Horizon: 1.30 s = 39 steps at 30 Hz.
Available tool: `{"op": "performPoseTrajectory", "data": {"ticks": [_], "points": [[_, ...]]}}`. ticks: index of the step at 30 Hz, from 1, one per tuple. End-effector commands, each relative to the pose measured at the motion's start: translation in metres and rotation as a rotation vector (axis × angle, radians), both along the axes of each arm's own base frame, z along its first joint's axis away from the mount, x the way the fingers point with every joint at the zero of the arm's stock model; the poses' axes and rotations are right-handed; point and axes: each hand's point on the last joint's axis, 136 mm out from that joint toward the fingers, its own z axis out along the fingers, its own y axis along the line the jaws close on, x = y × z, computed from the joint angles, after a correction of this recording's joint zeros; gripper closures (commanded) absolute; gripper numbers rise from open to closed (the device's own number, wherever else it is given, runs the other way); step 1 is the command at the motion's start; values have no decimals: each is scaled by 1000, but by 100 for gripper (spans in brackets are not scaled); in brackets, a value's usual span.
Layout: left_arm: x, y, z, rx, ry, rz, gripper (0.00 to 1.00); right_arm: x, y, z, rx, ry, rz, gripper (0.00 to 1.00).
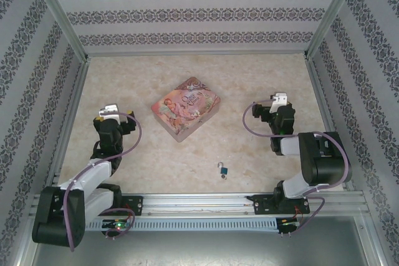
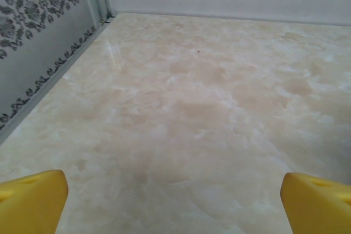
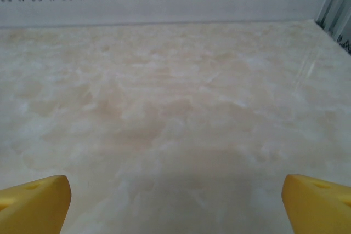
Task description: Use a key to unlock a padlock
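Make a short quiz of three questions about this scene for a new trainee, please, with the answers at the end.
1. True or false: the left gripper is shut on the padlock.
2. Where does the padlock lie, compared with the pink tin box?
A) on the lid of the box
B) on the table, nearer to the arm bases than the box
C) behind the box, by the far wall
3. Fill in the missing word: the jaws of the right gripper stand ___, with nothing between them.

Key: 1 false (it is open and holds nothing); 2 B; 3 open.
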Motion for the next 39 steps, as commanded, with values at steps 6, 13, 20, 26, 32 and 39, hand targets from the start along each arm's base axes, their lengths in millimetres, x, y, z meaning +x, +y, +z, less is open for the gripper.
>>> {"op": "performPoseTrajectory", "data": {"ticks": [6, 13, 20, 26, 32, 39], "points": [[20, -6, 4, -40, -114, -43, 1, 3, -4, 5, 1, -11, -15, 1], [35, -10, 4, -3, -138, -89, 1, 4, -2, 5, -1, -10, -3, 2], [43, -14, -18, 11, -176, -125, 1, 4, -1, 5, -2, -8, -3, 1], [57, -7, -26, 1, -110, -93, 1, 4, -2, 5, -7, -9, -7, 2], [71, -11, -36, -13, -10, -124, 1, 4, -1, 5, -7, -9, -5, 2], [71, -11, -35, -12, -12, -125, 1, 4, -1, 5, -8, -9, -4, 1]]}}
